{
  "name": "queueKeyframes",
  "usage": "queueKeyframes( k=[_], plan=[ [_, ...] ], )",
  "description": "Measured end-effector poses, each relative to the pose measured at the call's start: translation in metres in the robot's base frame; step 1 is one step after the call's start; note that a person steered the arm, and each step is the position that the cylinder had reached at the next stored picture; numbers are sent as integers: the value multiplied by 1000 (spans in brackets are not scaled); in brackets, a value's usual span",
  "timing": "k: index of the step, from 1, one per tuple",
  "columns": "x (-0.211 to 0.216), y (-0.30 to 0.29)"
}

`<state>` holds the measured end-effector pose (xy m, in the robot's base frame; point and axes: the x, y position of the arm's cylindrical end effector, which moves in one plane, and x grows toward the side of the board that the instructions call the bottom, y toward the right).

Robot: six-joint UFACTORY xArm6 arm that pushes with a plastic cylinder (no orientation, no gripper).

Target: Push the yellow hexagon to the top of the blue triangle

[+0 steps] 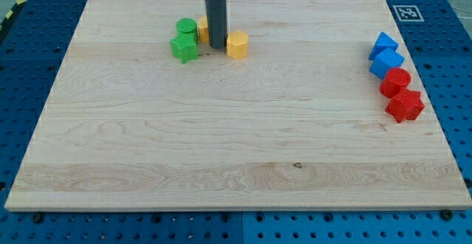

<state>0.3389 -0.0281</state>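
Observation:
The yellow hexagon (237,44) sits on the wooden board near the view's top, midway across. My tip (217,47) stands just to its left, touching or almost touching it. The blue triangle (383,43) is far off at the view's right edge. A blue cube-like block (386,63) lies right below it. A second yellow block (202,29) is partly hidden behind the rod.
A green cylinder (186,29) and a green star (184,49) lie just left of my tip. A red cylinder (396,82) and a red star-like block (404,105) sit below the blue blocks at the right. The board (236,148) ends close to them.

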Motion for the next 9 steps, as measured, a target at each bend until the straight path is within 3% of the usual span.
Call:
queueKeyframes(
  k=[3, 5, 9],
  plan=[
    [30, 24],
    [3, 40],
    [18, 67]
  ],
)
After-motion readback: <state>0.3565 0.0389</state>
